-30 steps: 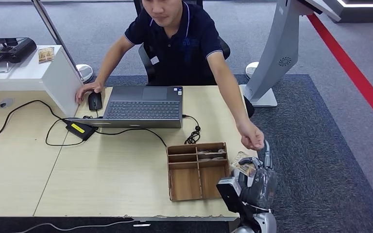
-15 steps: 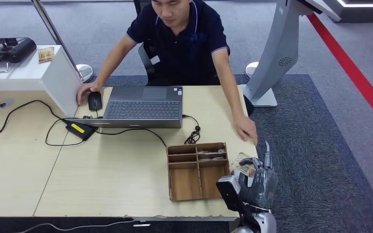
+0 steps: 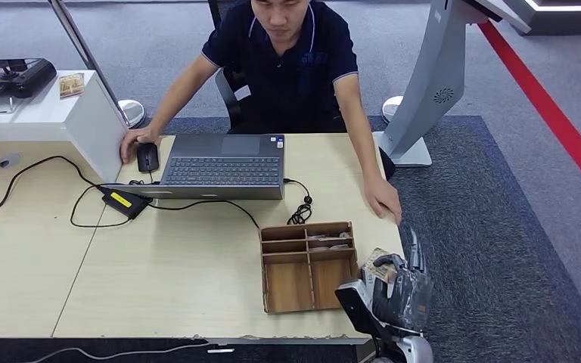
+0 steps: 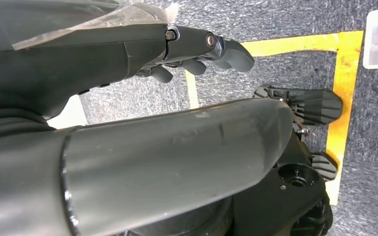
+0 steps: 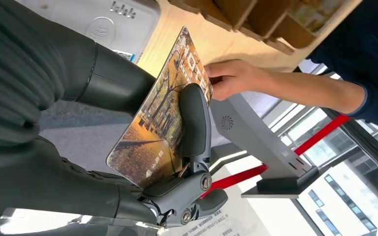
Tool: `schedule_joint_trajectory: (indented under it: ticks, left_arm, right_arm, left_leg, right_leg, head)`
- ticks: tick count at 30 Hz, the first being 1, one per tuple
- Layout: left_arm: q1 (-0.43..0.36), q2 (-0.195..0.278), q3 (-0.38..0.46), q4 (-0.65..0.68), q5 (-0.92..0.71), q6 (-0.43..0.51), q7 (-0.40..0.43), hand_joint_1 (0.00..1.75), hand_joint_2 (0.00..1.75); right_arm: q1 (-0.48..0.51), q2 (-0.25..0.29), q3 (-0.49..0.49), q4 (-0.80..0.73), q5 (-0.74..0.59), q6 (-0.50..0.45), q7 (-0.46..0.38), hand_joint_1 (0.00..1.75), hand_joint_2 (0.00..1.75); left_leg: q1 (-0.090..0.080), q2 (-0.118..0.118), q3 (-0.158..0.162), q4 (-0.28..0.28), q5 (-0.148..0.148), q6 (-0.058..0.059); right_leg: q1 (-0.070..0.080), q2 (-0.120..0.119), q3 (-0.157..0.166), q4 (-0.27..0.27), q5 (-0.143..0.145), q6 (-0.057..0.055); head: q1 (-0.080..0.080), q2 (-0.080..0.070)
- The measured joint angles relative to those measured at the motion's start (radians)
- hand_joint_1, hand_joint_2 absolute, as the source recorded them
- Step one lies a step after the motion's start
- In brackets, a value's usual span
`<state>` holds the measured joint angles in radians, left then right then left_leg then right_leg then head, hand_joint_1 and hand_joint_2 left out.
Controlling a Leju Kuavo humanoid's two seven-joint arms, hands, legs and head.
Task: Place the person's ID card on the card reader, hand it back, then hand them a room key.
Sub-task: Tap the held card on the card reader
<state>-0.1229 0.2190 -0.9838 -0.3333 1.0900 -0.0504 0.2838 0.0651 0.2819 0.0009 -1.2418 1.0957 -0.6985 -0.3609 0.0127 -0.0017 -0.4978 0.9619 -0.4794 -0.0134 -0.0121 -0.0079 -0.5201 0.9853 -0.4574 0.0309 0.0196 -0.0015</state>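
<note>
— What sort of place is this?

— A reception desk in an office or hotel lobby. A person (image 3: 287, 60) sits on a dark office chair behind a pale wooden surface (image 3: 159, 265), one hand on a mouse (image 3: 147, 157) beside an open laptop (image 3: 223, 165) at the centre of the frame.

— What else points to that?

— Grey carpet (image 3: 492, 249) with a red stripe (image 3: 548, 113) at the upper right, a grey kiosk stand (image 3: 435, 83), a wooden card tray (image 3: 308, 265) with compartments, and a white counter block (image 3: 53, 113) at the upper left carrying a black device (image 3: 15, 76).
</note>
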Motion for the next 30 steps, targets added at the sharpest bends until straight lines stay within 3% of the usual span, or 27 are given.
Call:
schedule_joint_trajectory:
  ticks: [15, 30]
  left_arm:
    - [0.0, 0.002, -0.001, 0.0, -0.008, -0.006, 0.0, 0.0, 0.0]
    - [0.0, 0.005, -0.002, 0.0, -0.01, -0.006, 0.002, 0.0, 0.0]
  right_arm:
    - [-0.037, 0.004, -0.171, 0.157, 0.172, 0.0, 0.022, 1.75, 1.75]
    - [-0.073, 0.004, -0.253, 0.241, 0.192, -0.001, 0.047, 1.75, 1.75]
  left_leg:
    - [0.0, 0.0, 0.0, 0.0, 0.0, 0.0]
    - [0.0, 0.0, 0.001, 0.0, 0.0, 0.0]
  right_leg:
    - [0.0, 0.0, 0.0, 0.0, 0.0, 0.0]
    - [0.0, 0.0, 0.001, 0.0, 0.0, 0.0]
  head:
    - [0.0, 0.0]
    - [0.0, 0.0]
